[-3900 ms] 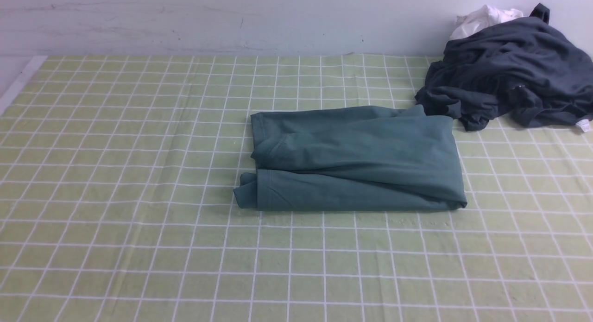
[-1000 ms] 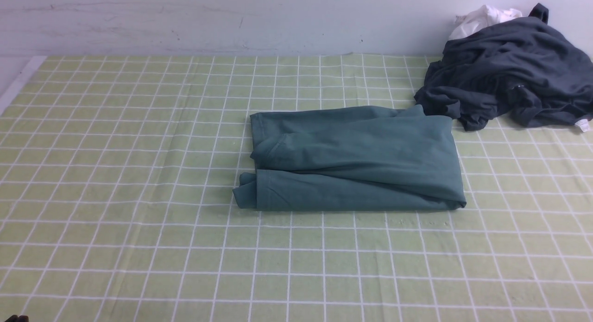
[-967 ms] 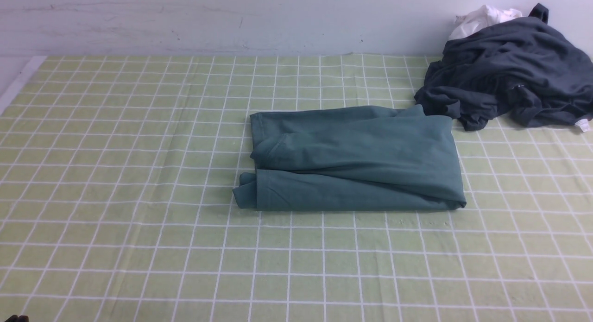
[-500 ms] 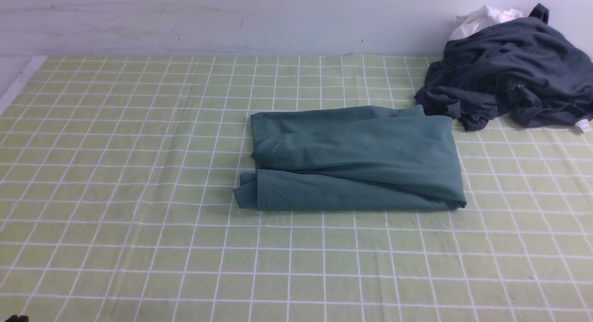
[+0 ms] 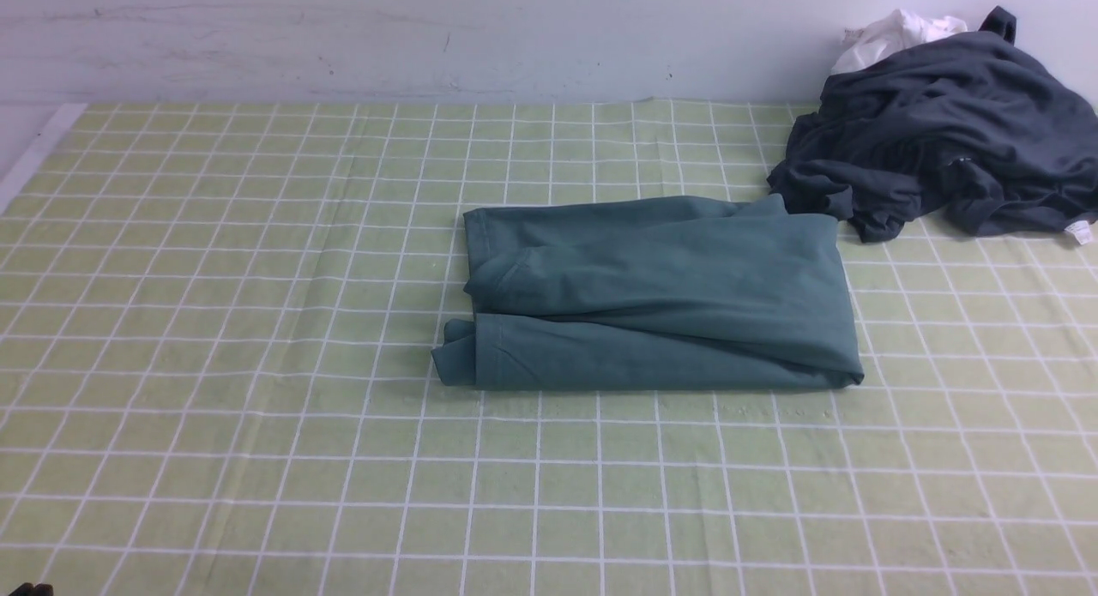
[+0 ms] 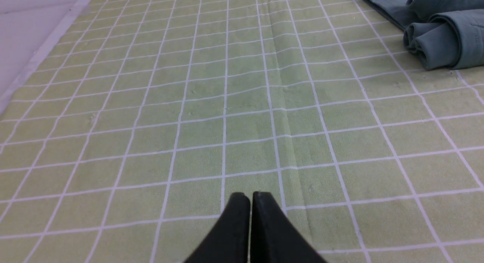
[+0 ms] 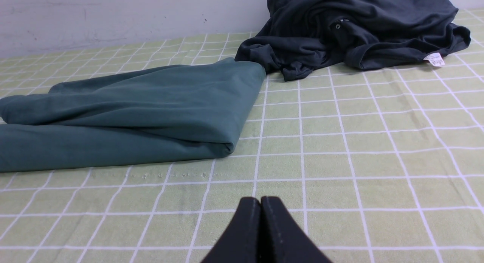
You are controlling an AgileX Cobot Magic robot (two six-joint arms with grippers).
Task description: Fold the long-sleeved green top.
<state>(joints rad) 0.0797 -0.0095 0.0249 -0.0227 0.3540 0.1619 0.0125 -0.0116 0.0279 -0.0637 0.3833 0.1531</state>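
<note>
1. Front view is showing the whole folded green long-sleeved top (image 5: 656, 291) lying mid-table on the green checked tablecloth (image 5: 214, 322); neither gripper is clearly showing here, only a dark sliver at the bottom left corner, possibly part of the left arm.
2. Left wrist view is showing the left gripper (image 6: 250, 196) low over bare tablecloth, its fingers (image 6: 236, 225) pressed together with nothing between them, and only the rolled end of the top at the edge of the picture, well apart from the fingertips.
3. Right wrist view is showing the right gripper (image 7: 261, 200) with fingers (image 7: 278, 232) closed flat against each other, holding nothing, sitting over bare cloth near the top's folded corner but not touching it.
4. Right wrist view is also giving a closer look at the dark charcoal garment (image 7: 355, 28) and its small white label (image 7: 435, 59); the white cloth (image 5: 896, 32) behind that heap is showing in the front view only.
5. Against the earlier front frames nothing is shifting: top, charcoal heap and white cloth are all staying in the same spots.
6. The top is looking like a flat rectangle in dark teal, layers stacked with long soft creases, a hemmed edge along its left end and a small rolled lump sticking out at the near left corner; its far right corner is touching the charcoal garment.
</note>
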